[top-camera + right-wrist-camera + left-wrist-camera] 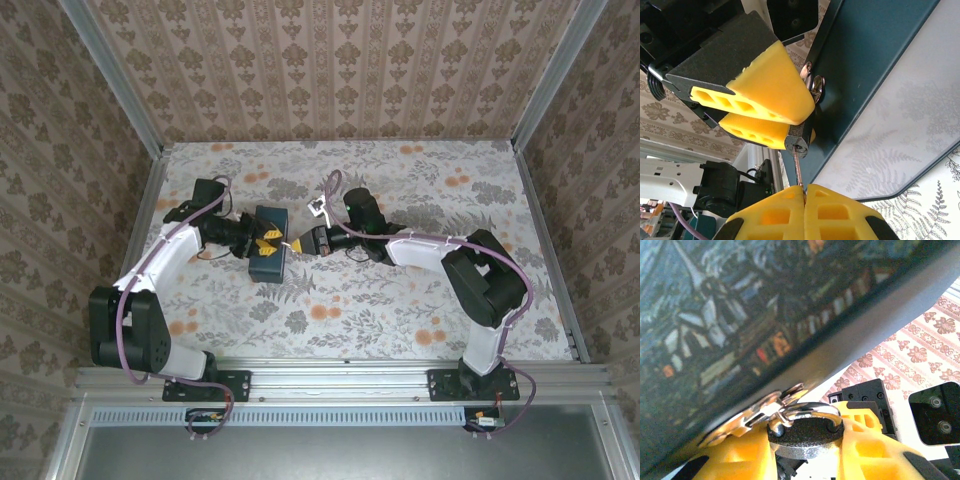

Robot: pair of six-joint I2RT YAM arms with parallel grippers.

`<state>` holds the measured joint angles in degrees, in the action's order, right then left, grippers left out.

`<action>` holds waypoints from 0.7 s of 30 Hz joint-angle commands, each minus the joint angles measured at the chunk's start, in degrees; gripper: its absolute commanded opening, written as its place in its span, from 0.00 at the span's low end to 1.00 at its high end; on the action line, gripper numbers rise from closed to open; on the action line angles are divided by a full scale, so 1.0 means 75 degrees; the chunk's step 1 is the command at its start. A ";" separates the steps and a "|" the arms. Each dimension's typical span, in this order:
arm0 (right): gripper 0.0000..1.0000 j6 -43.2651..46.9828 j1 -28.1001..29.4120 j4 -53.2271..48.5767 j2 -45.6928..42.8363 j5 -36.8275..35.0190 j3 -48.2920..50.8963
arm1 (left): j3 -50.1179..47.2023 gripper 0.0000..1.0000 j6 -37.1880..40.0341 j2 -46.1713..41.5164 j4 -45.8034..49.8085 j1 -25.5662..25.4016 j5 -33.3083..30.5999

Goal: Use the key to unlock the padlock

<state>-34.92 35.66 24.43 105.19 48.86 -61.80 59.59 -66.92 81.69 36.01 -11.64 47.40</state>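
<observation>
On the flowered desk lies a dark teal case. The left tool, partly closed, clamps the padlock by its body at the case's zip pulls. The right tool, fully closed, pinches the key, whose blade meets the lock's base. Both look small, stiff, smooth metal, best gripped firmly on the flat faces.

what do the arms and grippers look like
The left arm and right arm have white links and bulky black joints, with a purple cable along each. The left gripper and right gripper have black bodies and yellow wedge-shaped fingers with rectangular cut-outs.
</observation>
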 commanded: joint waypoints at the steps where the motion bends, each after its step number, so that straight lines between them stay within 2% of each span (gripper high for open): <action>1: 0.00 -0.0055 0.0073 0.0107 0.0160 -0.0187 -0.0372 | 0.0318 0.06 -0.0045 0.0035 0.0114 -0.0215 0.0215; 12: 0.00 -0.0779 0.0223 0.0731 0.0279 -0.0145 -0.0627 | 0.0423 0.06 0.0264 0.0165 0.0413 -0.0440 -0.0003; 21: 0.00 -0.0561 0.0289 0.0654 0.0063 -0.0370 -0.0682 | 0.0442 0.06 0.0370 0.0147 0.0364 -0.0458 0.0193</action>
<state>-39.64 35.90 24.18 106.89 48.23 -63.59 61.60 -66.72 82.46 36.91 -12.67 43.38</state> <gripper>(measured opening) 0.040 0.262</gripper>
